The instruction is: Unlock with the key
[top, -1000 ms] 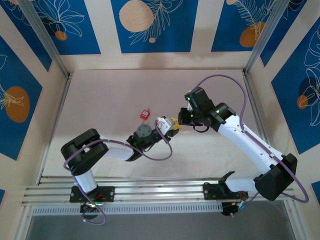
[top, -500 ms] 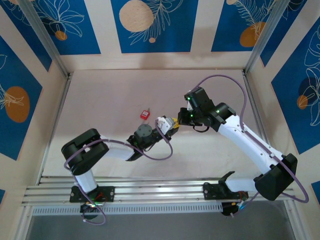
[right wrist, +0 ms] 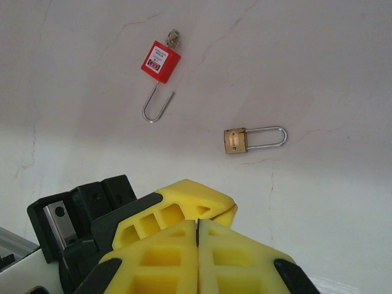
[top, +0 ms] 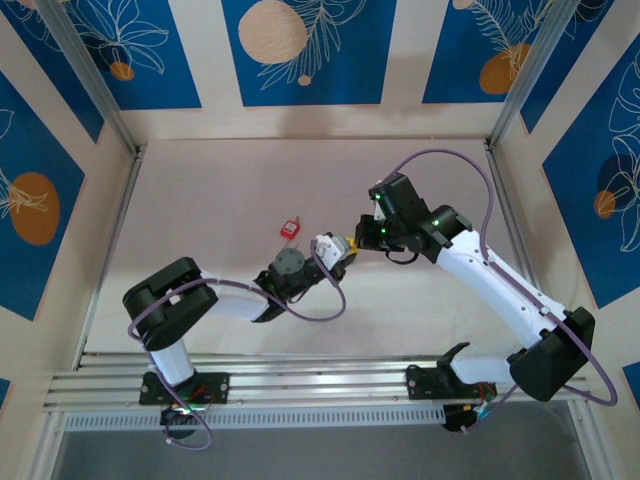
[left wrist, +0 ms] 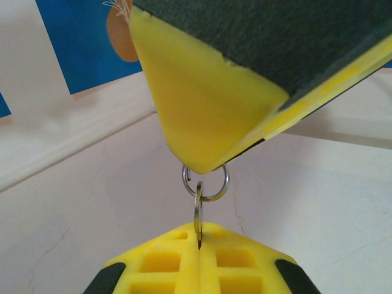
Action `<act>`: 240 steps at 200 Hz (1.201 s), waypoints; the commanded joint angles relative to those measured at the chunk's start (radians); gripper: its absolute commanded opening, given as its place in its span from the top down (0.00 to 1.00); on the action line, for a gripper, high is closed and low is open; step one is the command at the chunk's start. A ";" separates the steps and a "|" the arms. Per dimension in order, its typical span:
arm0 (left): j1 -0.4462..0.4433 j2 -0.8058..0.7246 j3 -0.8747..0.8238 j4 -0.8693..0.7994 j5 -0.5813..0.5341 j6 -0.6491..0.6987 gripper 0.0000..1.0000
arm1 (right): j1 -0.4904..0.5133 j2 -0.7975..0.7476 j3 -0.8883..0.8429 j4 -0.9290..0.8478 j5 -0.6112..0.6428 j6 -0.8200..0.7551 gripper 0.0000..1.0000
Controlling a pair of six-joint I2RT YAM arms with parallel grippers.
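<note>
L gripper [left wrist: 198,245] clamps key [left wrist: 198,217]. R gripper [right wrist: 197,236] is closed tight by the key ring [left wrist: 209,199], hold unclear. Any regrasp should leave blade free for brass padlock [right wrist: 235,141] mid-table.

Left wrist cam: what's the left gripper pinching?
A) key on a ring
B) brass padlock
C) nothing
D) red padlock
A: the left gripper is shut on a key seen edge-on between its fingers, with a ring through the top of the key.
</note>
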 commanded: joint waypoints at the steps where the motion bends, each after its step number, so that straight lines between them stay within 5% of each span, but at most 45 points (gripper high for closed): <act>1: -0.012 -0.022 0.015 0.000 0.001 0.019 1.00 | -0.009 -0.023 0.011 -0.001 -0.024 0.017 0.89; 49: -0.013 -0.062 0.026 -0.119 -0.034 0.097 1.00 | -0.039 -0.043 -0.005 0.011 -0.022 0.027 0.70; 85: -0.019 -0.120 0.084 -0.356 -0.138 0.314 1.00 | -0.108 -0.107 -0.065 0.055 -0.038 0.039 0.60; 131: -0.051 -0.146 0.150 -0.548 -0.347 0.667 1.00 | -0.331 -0.251 -0.354 0.351 -0.378 0.145 0.55; 186: -0.092 -0.050 0.142 -0.284 -0.574 1.183 1.00 | -0.537 -0.273 -0.586 0.731 -0.746 0.224 0.44; 211: -0.113 0.029 0.133 -0.073 -0.584 1.395 1.00 | -0.589 -0.226 -0.679 0.974 -0.889 0.290 0.39; 240: -0.118 0.167 0.128 0.250 -0.560 1.582 1.00 | -0.578 -0.211 -0.736 1.108 -0.918 0.283 0.35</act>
